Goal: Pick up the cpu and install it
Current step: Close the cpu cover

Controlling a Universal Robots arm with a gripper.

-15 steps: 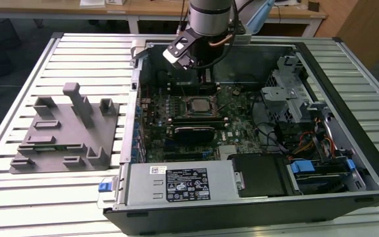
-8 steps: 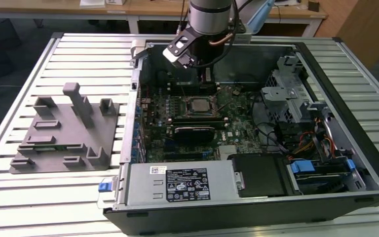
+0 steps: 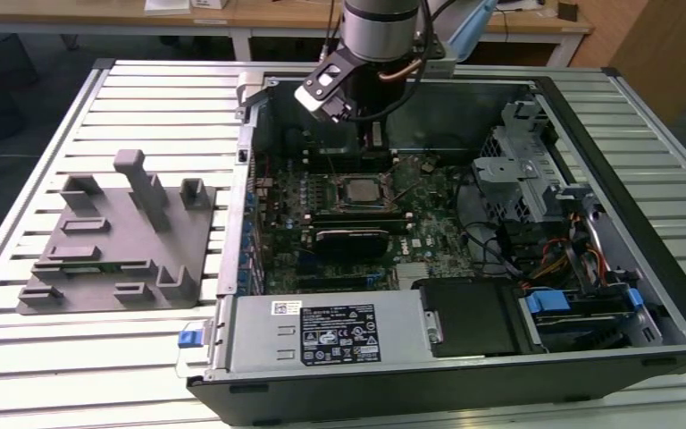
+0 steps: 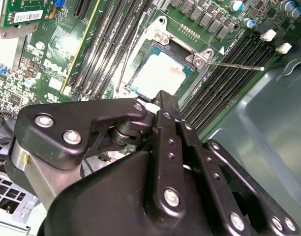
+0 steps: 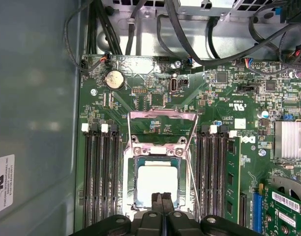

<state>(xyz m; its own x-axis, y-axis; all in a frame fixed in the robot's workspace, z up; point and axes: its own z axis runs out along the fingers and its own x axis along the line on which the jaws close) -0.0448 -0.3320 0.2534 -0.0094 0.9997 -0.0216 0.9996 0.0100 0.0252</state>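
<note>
Silver-topped cpu (image 5: 158, 182) lies seated in the open socket (image 5: 132, 162) on the green motherboard (image 5: 150, 69); fingers (image 5: 156, 204) just above its edge, clenched together, empty.

bright, even overhead light in the exterior view: the ribbed worktop (image 3: 129, 98) reads pale, the computer case (image 3: 319, 398) interior darker. in the first wrist view the cpu (image 5: 158, 183) top glares white; the case wall (image 5: 37, 98) carries a soft sheen.

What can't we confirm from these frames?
- First wrist view: the gripper covers one edge of the cpu; contact cannot be told.
- Second wrist view: the gripper body hides one corner of the socket; seating unclear.
- Exterior view: cpu too small to judge seating.
</note>
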